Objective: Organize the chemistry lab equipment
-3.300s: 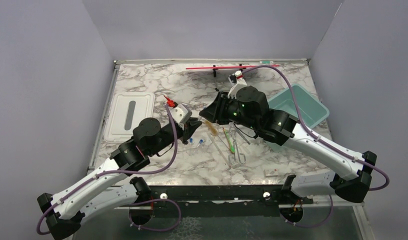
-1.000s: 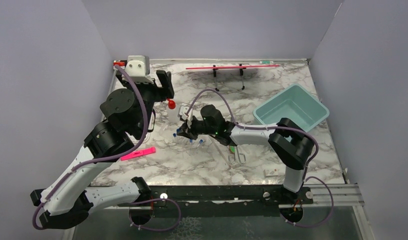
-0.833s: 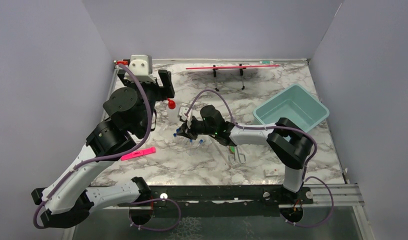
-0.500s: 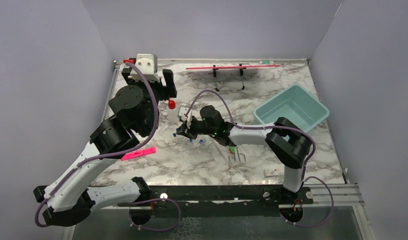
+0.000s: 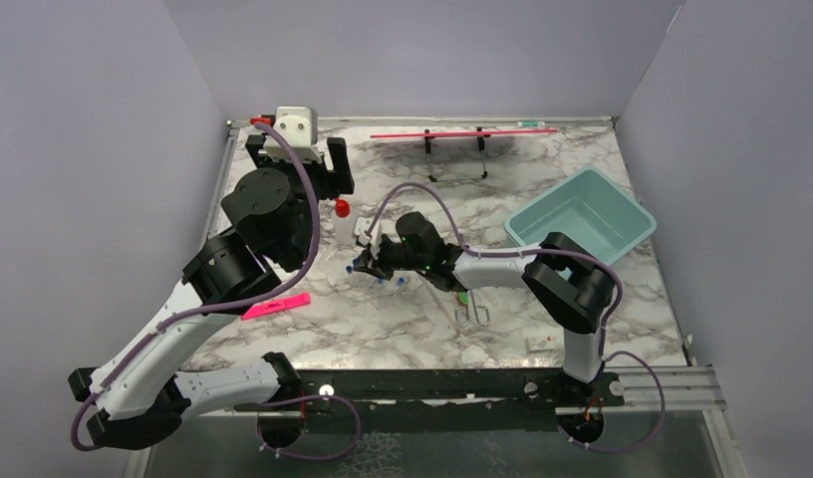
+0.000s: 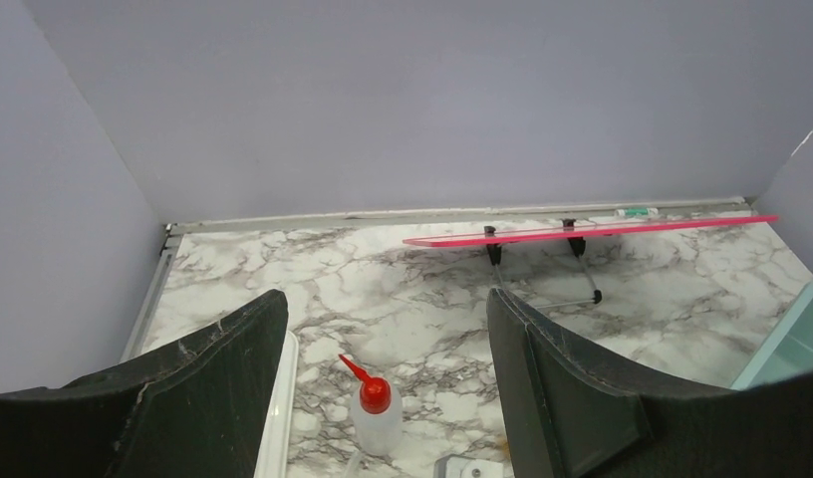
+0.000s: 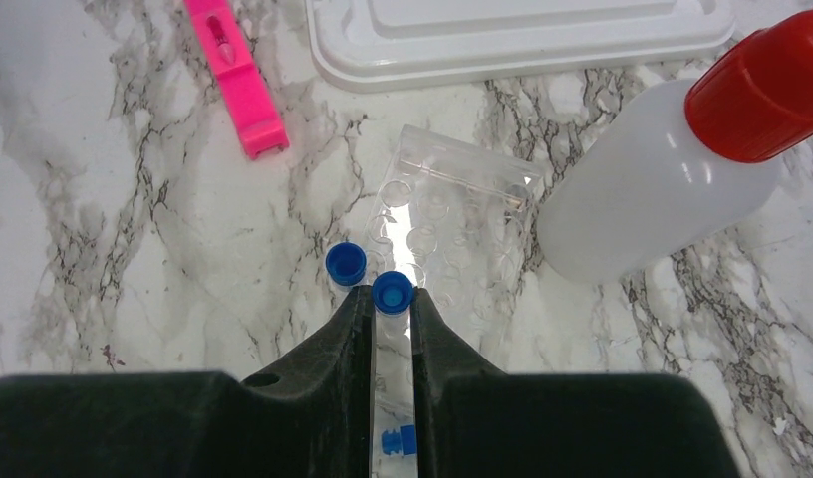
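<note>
My right gripper [image 7: 392, 299] is shut on an upright clear tube, whose blue cap [image 7: 393, 292] shows between the fingertips, over a clear holed rack [image 7: 452, 224]. A second blue-capped tube [image 7: 345, 263] stands just to its left, and a third [image 7: 398, 439] lies on the table under the fingers. The squeeze bottle [image 5: 342, 221] with its red nozzle stands upright beside the rack. My left gripper [image 6: 383, 309] hangs open and empty, high above and behind the bottle [image 6: 376, 413]. Metal forceps [image 5: 471, 311] and a green-handled tool [image 5: 463, 295] lie right of the right gripper [image 5: 368, 261].
A white tray [image 7: 522, 35] sits at the left, and a flat pink strip [image 5: 275, 307] lies in front of it. A teal bin [image 5: 580, 219] stands at the right. The long red rod [image 5: 462, 132] rests on its black stand along the back wall.
The left gripper, which earlier held the squeeze bottle, has let it go and drifted up and left. The right gripper has shut on the tube and is moving slowly.
</note>
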`<state>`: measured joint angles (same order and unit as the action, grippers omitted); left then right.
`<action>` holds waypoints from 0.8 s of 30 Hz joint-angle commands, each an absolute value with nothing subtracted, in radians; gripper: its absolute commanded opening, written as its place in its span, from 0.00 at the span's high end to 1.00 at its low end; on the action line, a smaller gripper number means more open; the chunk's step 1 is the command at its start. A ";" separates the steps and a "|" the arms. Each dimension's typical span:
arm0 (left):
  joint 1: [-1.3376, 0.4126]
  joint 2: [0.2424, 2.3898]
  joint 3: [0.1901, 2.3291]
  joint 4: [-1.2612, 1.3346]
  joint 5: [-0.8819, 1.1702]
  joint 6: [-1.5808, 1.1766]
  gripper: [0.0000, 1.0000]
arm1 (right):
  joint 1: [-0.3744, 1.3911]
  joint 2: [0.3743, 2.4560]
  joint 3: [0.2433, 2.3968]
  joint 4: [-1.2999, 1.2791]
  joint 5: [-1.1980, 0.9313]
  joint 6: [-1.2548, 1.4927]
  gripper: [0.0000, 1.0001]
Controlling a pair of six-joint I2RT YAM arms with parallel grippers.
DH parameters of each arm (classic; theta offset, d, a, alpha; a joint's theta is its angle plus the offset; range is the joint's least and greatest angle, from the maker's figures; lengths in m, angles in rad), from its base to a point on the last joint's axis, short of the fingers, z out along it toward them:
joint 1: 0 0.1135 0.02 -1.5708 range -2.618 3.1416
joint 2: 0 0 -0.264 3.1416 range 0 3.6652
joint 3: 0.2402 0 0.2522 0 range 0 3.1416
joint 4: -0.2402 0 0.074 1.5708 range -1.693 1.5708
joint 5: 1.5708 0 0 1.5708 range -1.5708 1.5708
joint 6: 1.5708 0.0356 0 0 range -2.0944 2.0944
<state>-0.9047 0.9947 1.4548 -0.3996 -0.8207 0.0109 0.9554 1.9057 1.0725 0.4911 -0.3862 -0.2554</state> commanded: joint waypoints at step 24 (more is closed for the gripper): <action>-0.904 0.920 1.415 -0.381 -0.870 0.014 0.24 | 0.959 1.754 1.091 0.310 -0.230 -0.066 0.36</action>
